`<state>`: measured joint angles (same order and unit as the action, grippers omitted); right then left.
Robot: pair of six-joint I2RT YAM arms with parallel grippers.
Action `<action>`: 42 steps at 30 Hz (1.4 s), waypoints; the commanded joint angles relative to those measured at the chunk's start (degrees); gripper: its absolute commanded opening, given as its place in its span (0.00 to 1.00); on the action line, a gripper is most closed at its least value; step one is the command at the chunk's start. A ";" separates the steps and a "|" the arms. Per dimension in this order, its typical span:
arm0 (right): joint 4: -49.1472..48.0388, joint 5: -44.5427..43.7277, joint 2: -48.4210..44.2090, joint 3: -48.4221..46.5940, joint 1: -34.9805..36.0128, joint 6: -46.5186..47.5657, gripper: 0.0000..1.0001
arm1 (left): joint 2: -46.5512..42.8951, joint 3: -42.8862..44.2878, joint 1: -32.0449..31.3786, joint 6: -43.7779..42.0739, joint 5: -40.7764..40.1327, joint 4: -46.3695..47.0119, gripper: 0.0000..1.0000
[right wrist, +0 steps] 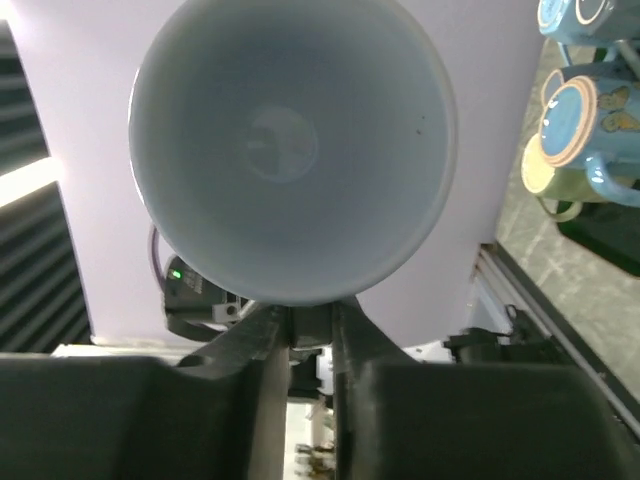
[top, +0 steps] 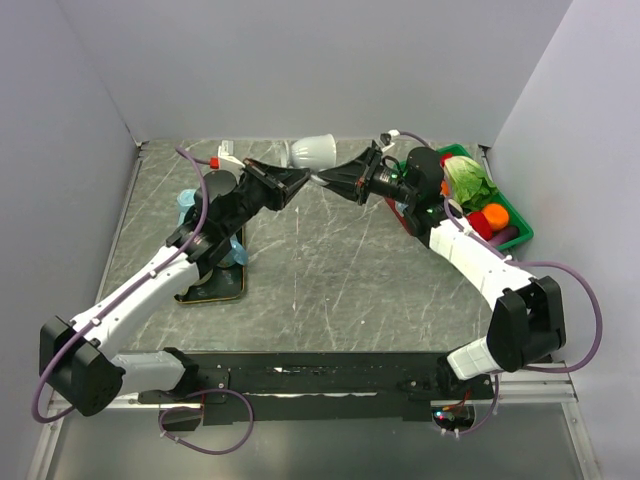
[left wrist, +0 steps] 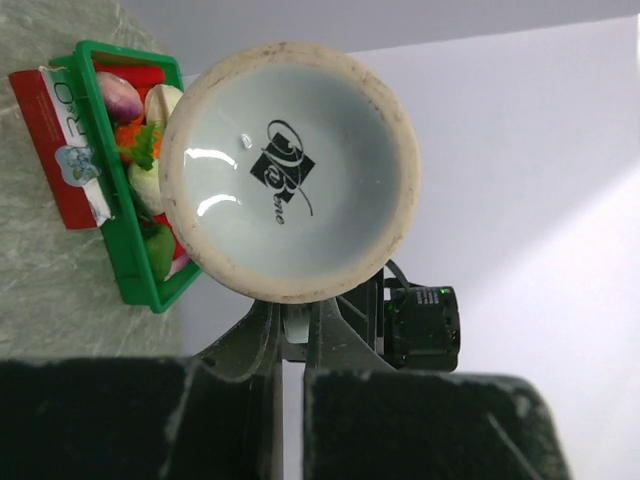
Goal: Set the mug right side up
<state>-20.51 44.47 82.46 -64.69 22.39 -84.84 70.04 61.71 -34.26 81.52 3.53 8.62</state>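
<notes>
The white mug is held in the air over the back middle of the table, lying on its side with the handle toward the front. Its base with a black logo faces my left wrist camera. Its open mouth faces my right wrist camera. My left gripper comes in from the left and is shut on the white handle on the front side of the mug. My right gripper comes in from the right, and its fingers are closed in at the same handle spot, tip to tip with the left gripper.
A green basket of vegetables stands at the right edge, with a red box beside it; both also show in the left wrist view. Blue mugs sit on a black tray at the left, and also show in the right wrist view.
</notes>
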 commanded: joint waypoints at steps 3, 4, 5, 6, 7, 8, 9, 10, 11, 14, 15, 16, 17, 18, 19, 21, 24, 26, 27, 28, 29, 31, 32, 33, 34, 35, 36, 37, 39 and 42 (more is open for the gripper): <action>4.67 -2.45 0.25 -5.70 -0.15 5.97 0.00 | -0.25 1.48 -1.16 -2.93 4.12 4.23 0.21; 6.26 -3.07 -0.01 -6.24 -0.24 7.57 0.00 | -0.43 1.65 -1.16 -3.55 4.03 3.34 0.31; 7.75 -4.64 -0.27 -7.03 -0.59 9.32 0.00 | -0.78 1.57 -1.16 -5.04 3.42 0.98 0.56; 11.16 -5.61 -0.89 -7.64 -1.03 13.17 0.00 | -1.22 1.74 -1.16 -6.09 2.80 -0.35 0.67; 12.94 -6.40 -1.07 -8.43 -1.38 15.29 0.00 | -1.48 2.27 -1.07 -7.58 2.10 -2.01 0.75; 14.69 -8.50 -1.42 -9.92 -1.65 19.67 0.00 | -2.09 2.71 -0.98 -10.12 0.01 -6.29 0.91; 18.63 -9.74 -1.59 -10.72 -2.09 21.89 0.00 | -2.54 3.15 -0.81 -11.37 -1.15 -8.43 0.98; 19.71 -10.62 -1.77 -11.33 -2.26 23.82 0.00 | -2.89 3.67 -0.81 -12.60 -2.29 -10.80 0.97; 20.24 -12.98 -1.86 -12.56 -2.35 28.37 0.00 | -3.76 4.03 -0.55 -14.52 -3.26 -15.52 0.97; 28.93 -17.65 -0.46 -16.77 -2.44 39.43 0.00 | -5.69 4.64 0.16 -17.52 -8.88 -21.96 0.96; 29.99 -21.32 -0.19 -17.31 -2.27 42.36 0.00 | -6.14 4.64 0.33 -18.31 -11.50 -25.29 0.96; 32.62 -23.53 0.25 -17.93 -1.66 45.08 0.00 | -6.58 4.47 0.51 -19.19 -12.48 -27.06 0.96; 33.51 -25.64 1.21 -18.80 -1.22 50.77 0.00 | -7.28 4.38 0.77 -20.07 -13.80 -28.99 0.96; 34.39 -29.84 1.74 -19.16 -0.60 53.87 0.00 | -7.72 4.21 0.86 -20.78 -15.90 -31.71 0.96; 35.36 -31.97 2.44 -19.42 1.06 56.60 0.00 | -8.16 3.77 1.04 -21.48 -16.88 -33.13 0.96; 36.07 -36.45 4.72 -19.86 3.17 63.90 0.00 | -8.95 3.59 1.48 -21.93 -18.73 -36.90 0.96; 35.81 -43.57 7.89 -19.43 7.92 69.88 0.00 | -10.01 2.36 1.65 -23.24 -20.75 -41.22 0.96; 33.71 -47.54 10.17 -18.99 10.03 71.73 0.00 | -10.71 1.66 1.74 -22.80 -21.90 -44.12 0.96; 33.00 -48.15 10.96 -19.07 10.56 72.18 0.00 | -10.98 0.61 1.74 -22.63 -22.33 -44.74 0.96; 32.91 -49.73 12.02 -19.42 10.91 72.53 0.00 | -11.33 -0.01 1.74 -21.58 -23.47 -46.22 0.96; 32.82 -50.44 14.20 -20.56 12.14 73.06 0.00 | -11.94 -0.71 1.74 -21.23 -23.83 -46.67 0.96; 32.47 -51.32 16.50 -21.71 13.63 73.59 0.00 | -12.64 -2.82 1.74 -19.91 -24.27 -47.38 0.96; 32.12 -52.98 18.60 -22.41 14.34 74.28 0.00 | -13.43 -3.52 1.74 -19.47 -24.36 -47.73 0.96; 31.24 -53.60 19.58 -22.59 16.35 74.64 0.00 | -13.87 -4.92 1.74 -19.29 -24.45 -47.82 0.96; 31.06 -54.83 20.63 -23.02 17.24 74.73 0.00 | -14.49 -5.54 1.74 -18.85 -24.45 -47.91 0.96; 31.23 -56.75 22.64 -23.38 17.94 73.77 0.00 | -14.75 -5.99 1.74 -18.50 -25.06 -48.95 0.96; 31.50 -57.38 23.62 -23.73 19.08 73.24 0.00 | -14.93 -6.51 1.74 -18.24 -25.41 -49.49 0.96; 31.59 -58.08 24.59 -24.34 19.61 72.54 0.00 | -15.37 -6.60 1.74 -17.89 -25.76 -50.19 0.96; 31.50 -60.88 26.87 -24.78 20.76 71.30 0.00 | -15.72 -6.69 1.74 -17.36 -26.91 -52.03 0.96; 31.15 -63.27 29.69 -26.36 22.43 70.34 0.00 | -16.95 -7.31 1.83 -16.48 -27.52 -53.09 0.96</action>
<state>17.04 -11.68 111.18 -85.60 42.96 -13.02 55.59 54.74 -32.69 63.16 -21.17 -42.00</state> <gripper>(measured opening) 0.234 0.964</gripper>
